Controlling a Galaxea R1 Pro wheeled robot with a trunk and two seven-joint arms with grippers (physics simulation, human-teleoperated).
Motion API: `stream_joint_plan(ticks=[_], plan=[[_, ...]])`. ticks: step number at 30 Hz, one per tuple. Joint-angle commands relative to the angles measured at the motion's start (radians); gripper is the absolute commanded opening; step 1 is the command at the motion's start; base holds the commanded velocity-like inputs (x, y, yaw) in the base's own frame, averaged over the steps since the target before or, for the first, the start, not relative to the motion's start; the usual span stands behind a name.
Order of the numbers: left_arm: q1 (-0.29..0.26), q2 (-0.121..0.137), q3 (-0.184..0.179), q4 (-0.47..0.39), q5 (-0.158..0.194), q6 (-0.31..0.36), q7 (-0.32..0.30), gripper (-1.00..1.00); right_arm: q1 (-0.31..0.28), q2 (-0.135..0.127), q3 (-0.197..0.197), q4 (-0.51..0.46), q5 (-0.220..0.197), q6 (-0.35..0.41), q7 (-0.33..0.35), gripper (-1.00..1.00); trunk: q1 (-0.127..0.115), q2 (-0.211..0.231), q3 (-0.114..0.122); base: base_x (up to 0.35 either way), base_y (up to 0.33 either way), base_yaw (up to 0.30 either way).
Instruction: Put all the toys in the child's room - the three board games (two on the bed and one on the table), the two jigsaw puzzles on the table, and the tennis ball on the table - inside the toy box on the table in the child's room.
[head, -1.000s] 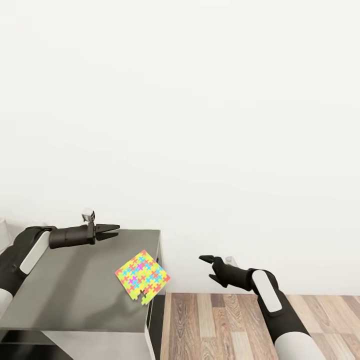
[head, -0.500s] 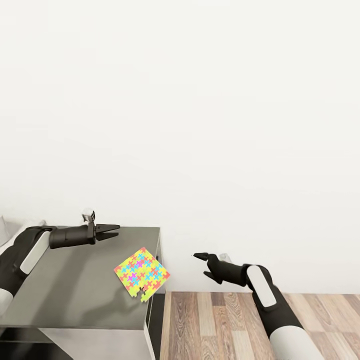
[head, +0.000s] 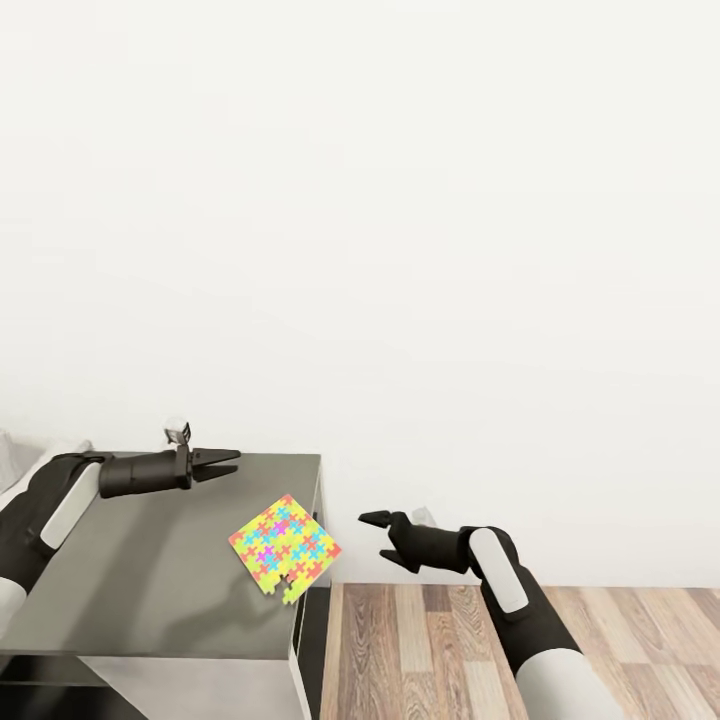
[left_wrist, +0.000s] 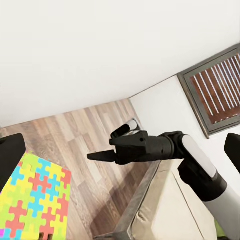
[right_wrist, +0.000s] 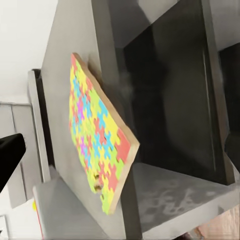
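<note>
Right gripper (head: 378, 535) hangs off the dark grey cabinet's (head: 150, 570) right edge, over the wood-plank floor (head: 440, 640), with its black pointed fingers spread apart and nothing between them. Its tips point at the jigsaw puzzle, close to it but not touching.

Biggest thing around the cabinet is the plain white wall (head: 400, 250) behind it, totally featureless. The floor beside the cabinet is brown and grey planks with visible grain. The cabinet itself has a flat, matte grey top and pale fronts, and the picture edge cuts off its near and left parts.

Left gripper (head: 228, 463) hovers above the cabinet's back edge, fingers parted, also empty.

Jigsaw puzzle (head: 285, 547) lies on the cabinet top at its right edge, a thin square of yellow, pink, blue, green and orange interlocking bits. One corner pokes out past the edge, and from the right wrist view you can see its tan cardboard-ish side (right_wrist: 100, 145).
</note>
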Motion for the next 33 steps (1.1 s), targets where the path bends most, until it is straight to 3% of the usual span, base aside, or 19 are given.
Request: stream_joint_plan(ticks=[1,26,33], plan=[[-0.001,0.001,-0.002,0.000,0.003,0.005,-0.002,1.00,-0.001,0.003,-0.004,0.000,0.011,0.008,0.009,1.00,0.000,-0.001,-0.001,0.000,0.125,0.000],[-0.001,0.001,-0.003,0.000,0.004,0.003,-0.003,1.00,-0.001,0.007,-0.003,0.001,0.011,0.011,0.011,1.00,0.000,-0.001,-0.001,0.013,0.052,0.000],[-0.001,0.001,-0.002,0.000,0.005,0.003,-0.003,1.00,-0.001,0.007,-0.002,0.001,0.011,0.011,0.011,1.00,0.027,-0.050,-0.023,0.000,0.001,0.000]])
